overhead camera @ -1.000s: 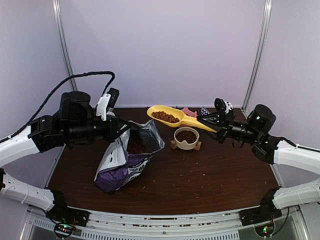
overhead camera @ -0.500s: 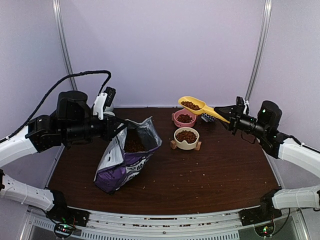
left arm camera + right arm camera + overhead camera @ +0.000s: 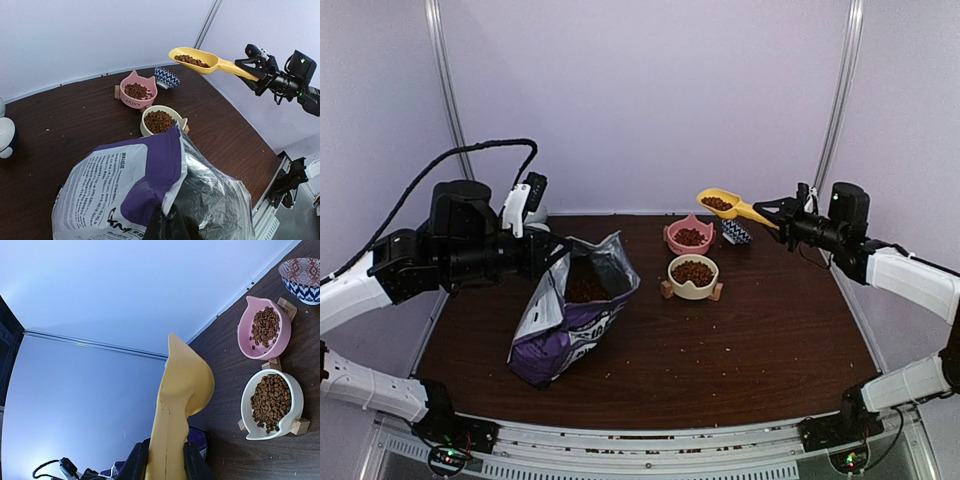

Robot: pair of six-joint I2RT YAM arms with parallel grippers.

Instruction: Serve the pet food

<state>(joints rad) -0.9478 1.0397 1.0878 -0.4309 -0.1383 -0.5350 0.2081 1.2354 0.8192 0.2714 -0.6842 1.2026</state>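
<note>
- The top view took in both arms. The left gripper [image 3: 558, 262] was pinched together on the top edge of the bag [image 3: 570, 320], and the right gripper [image 3: 782, 214] was clamped on the handle of the scoop [image 3: 720, 203].
- The left wrist view looked into the scoop, held level in the air, and showed kibble [image 3: 191, 60] heaped in its cup.
- The right wrist view gave us the scoop's yellow underside, with the fingers [image 3: 137, 462] on either side of the handle.
- Only the top view showed more kibble inside the open bag; the left wrist view showed just its foil lining.
- The bowls sat near the back edge of the table [image 3: 770, 350].
- The scoop hung above and in front of the patterned bowl [image 3: 734, 232].
- Bare tabletop lay in front and to the right, speckled with crumbs.
- The pink bowl [image 3: 689, 238] and the cream bowl [image 3: 693, 275] each held kibble.
</note>
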